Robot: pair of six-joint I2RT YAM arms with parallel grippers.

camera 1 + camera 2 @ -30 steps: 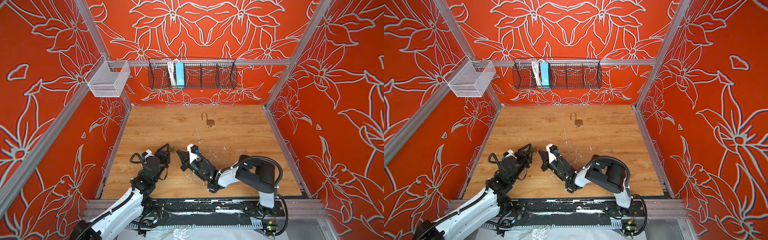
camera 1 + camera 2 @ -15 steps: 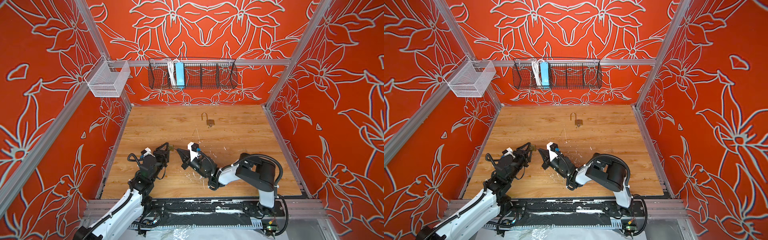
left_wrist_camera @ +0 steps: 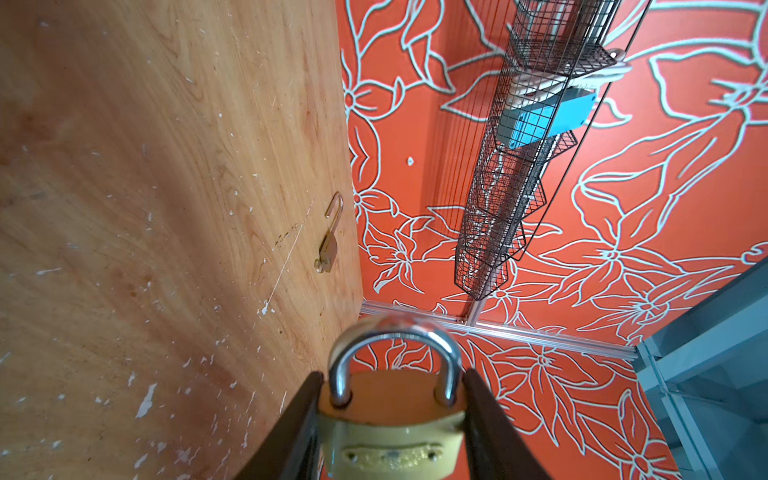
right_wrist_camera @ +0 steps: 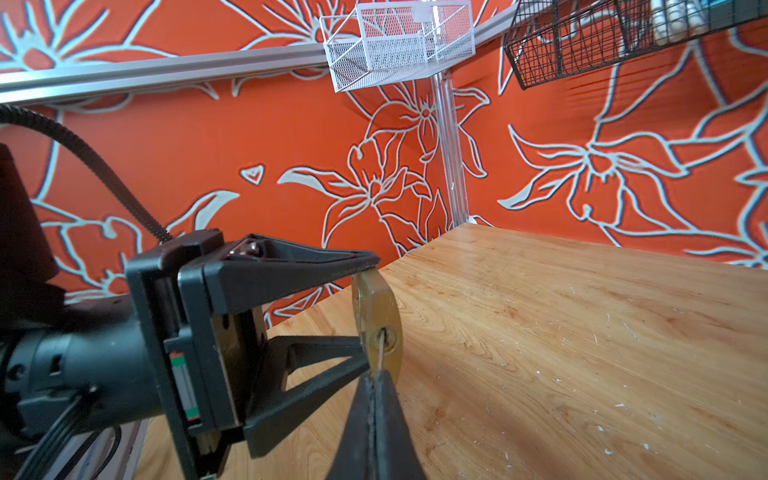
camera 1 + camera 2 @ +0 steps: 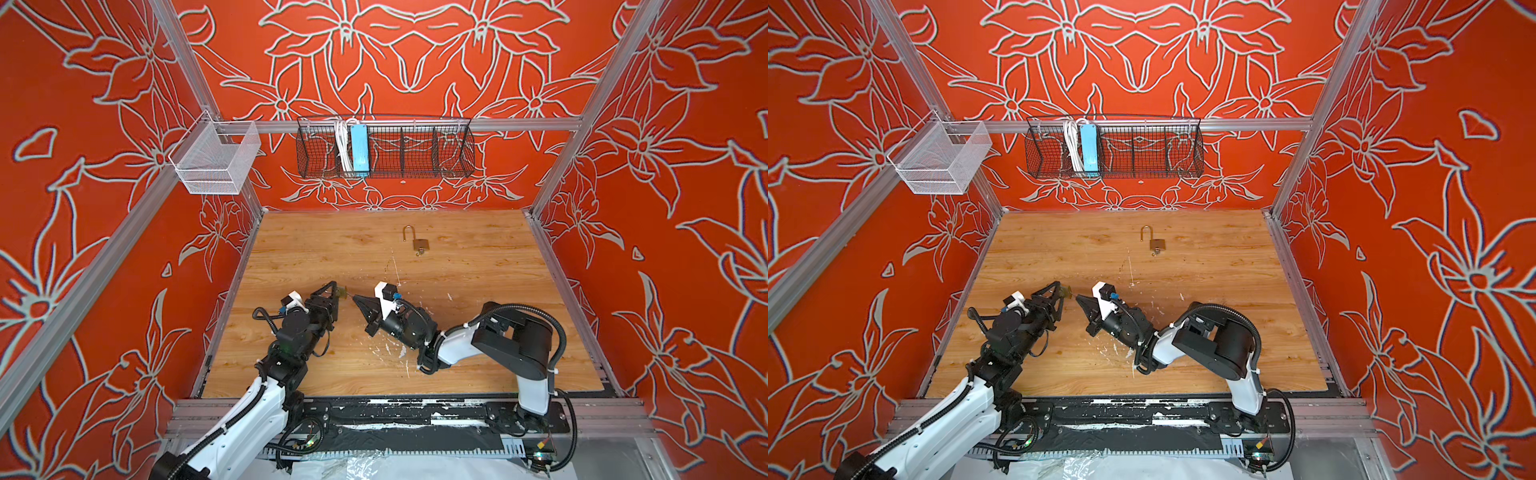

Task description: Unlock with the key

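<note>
A brass padlock (image 3: 390, 424) with its steel shackle closed sits between the fingers of my left gripper (image 3: 392, 374), which is shut on its body well above the table's front left. In both top views the padlock (image 5: 341, 292) (image 5: 1064, 291) shows at the tips of the left gripper (image 5: 334, 291) (image 5: 1059, 289). My right gripper (image 4: 376, 374) is shut on the key (image 4: 379, 353), and the key's blade is in the keyhole in the padlock's (image 4: 376, 307) underside. The right gripper (image 5: 356, 297) (image 5: 1079, 297) points left at the lock.
A second brass padlock (image 5: 419, 244) (image 5: 1156, 244) (image 3: 328, 249) lies at the back of the wooden table with its shackle open. A black wire basket (image 5: 384, 151) holding a blue power strip hangs on the back wall. A white mesh basket (image 5: 216, 160) hangs at the back left corner.
Both grippers have risen slightly, staying tip to tip. Neither grip has changed.
</note>
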